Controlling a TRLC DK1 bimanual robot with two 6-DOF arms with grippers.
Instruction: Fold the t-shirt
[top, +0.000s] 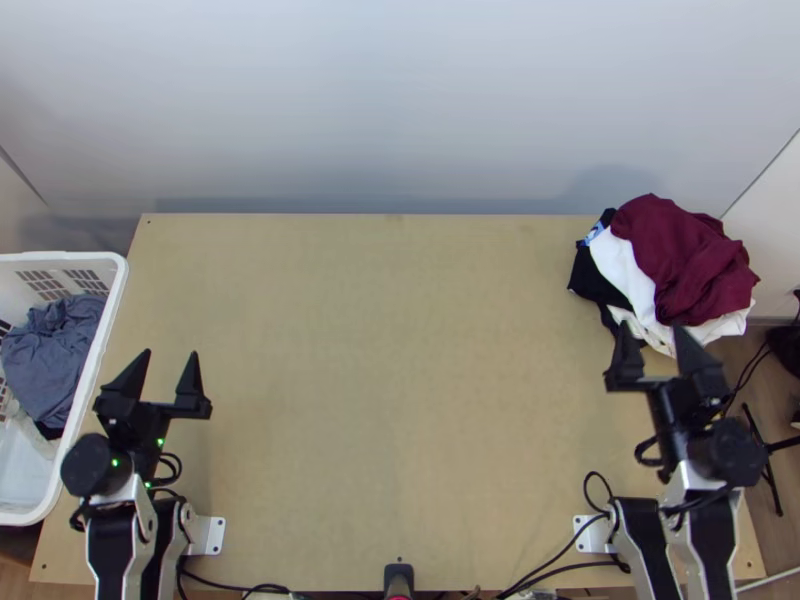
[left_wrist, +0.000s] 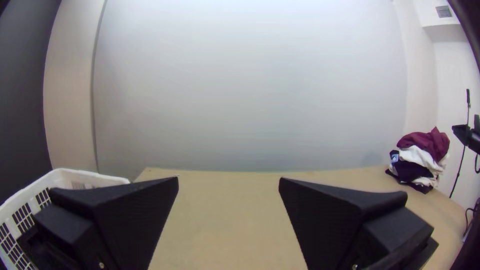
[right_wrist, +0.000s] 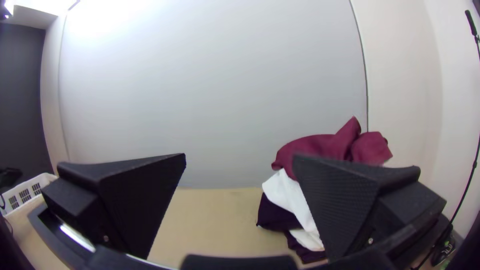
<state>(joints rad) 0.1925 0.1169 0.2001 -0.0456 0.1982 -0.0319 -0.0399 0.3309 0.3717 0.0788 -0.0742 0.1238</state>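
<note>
Near one basket (top: 113, 300), left pincer (top: 170, 351), near one clothes pile (top: 685, 260), right pincer (top: 652, 324), both released.

Bright light casts soft shadows low on the wall (top: 400, 110) and glares in the right wrist view.

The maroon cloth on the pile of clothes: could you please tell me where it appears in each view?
Top view: maroon cloth, upper right.
Left wrist view: maroon cloth, near the right edge, about mid-height.
Right wrist view: maroon cloth, right of centre, about mid-height.
Shared landmark: white basket, left in all three.
</note>
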